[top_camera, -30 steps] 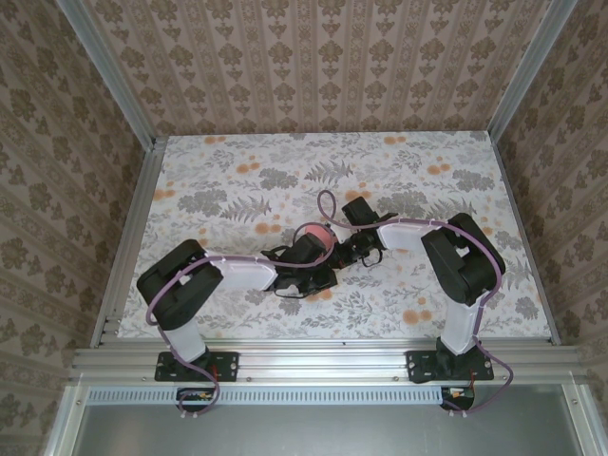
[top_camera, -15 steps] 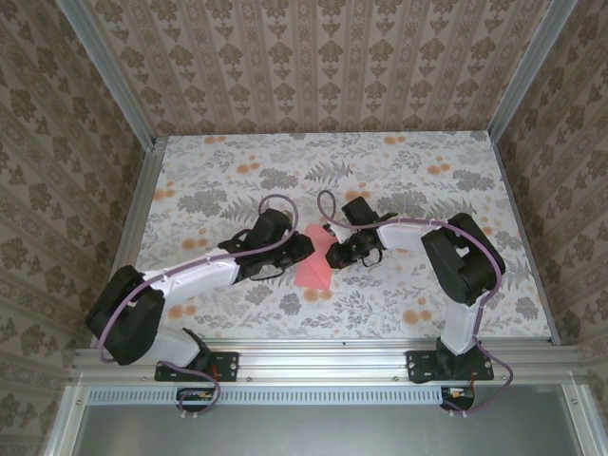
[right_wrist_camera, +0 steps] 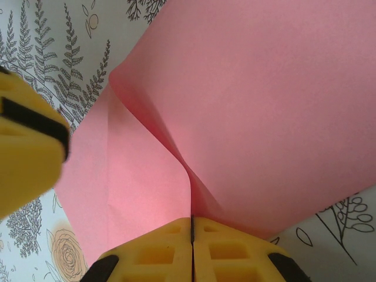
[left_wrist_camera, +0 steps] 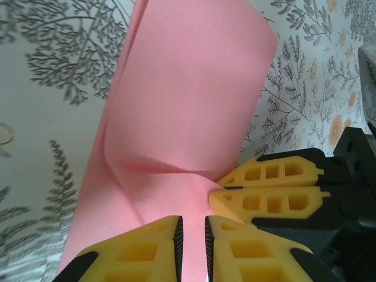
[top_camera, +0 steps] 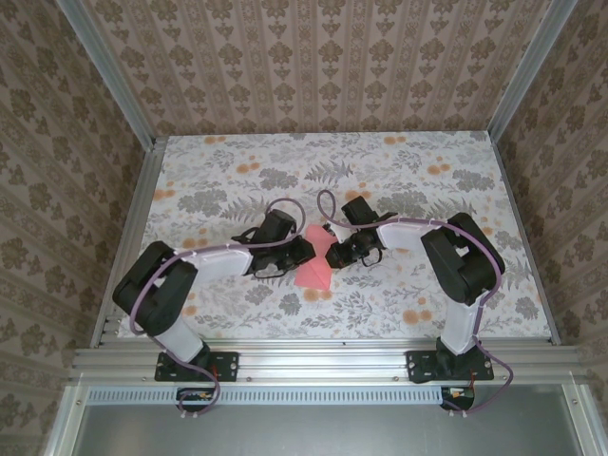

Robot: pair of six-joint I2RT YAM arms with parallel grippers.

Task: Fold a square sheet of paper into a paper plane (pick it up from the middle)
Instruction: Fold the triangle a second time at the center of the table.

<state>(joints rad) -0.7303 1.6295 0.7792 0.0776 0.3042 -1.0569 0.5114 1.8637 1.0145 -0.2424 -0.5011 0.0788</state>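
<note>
Table (top_camera: 427,161), flower-printed, fills the floor of the booth, and both arms reach in toward its middle. Left arm (top_camera: 204,264) stretches low from its base; right arm (top_camera: 456,256) doubles back over itself. Between their tips lies the square sheet of paper (top_camera: 313,270), salmon pink and partly folded, one flap curling up while the rest sits flat on the table. Right hand (right_wrist_camera: 192,226) is clamped tight on a raised crease of the sheet, pads pressed together. Left hand (left_wrist_camera: 192,229) sits at the sheet's edge just beside the right one, pads a sliver apart; whether it pinches any paper I cannot tell
</note>
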